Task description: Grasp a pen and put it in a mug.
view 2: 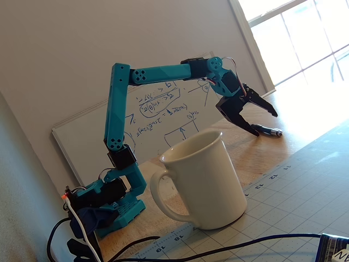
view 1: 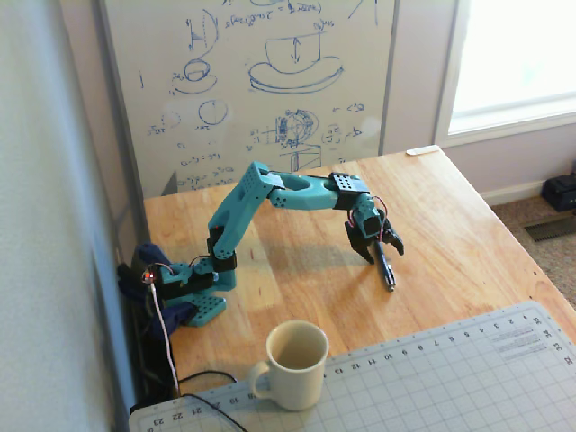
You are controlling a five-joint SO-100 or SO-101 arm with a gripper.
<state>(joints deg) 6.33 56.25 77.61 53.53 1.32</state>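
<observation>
The dark pen [view 1: 388, 274] lies on the wooden table, its silvery tip end toward the front; in the other fixed view it shows low behind the gripper's lower finger [view 2: 269, 130]. My gripper [view 1: 383, 255] is open and empty, pointing down just over the pen's far end, one finger on each side. It also shows open in the other fixed view [view 2: 265, 123]. The cream-white mug [view 1: 292, 364] stands upright at the back edge of the cutting mat, handle to the left, apart from the pen and in front of the arm. It fills the foreground of the other fixed view [view 2: 204, 180].
A grey gridded cutting mat [view 1: 432, 378] covers the table's front. A whiteboard [view 1: 252, 81] leans on the wall behind the arm. The teal arm base [view 1: 193, 297] sits at the table's left edge with cables [view 1: 166, 351] trailing forward. The table's right edge [view 1: 513, 234] drops to the floor.
</observation>
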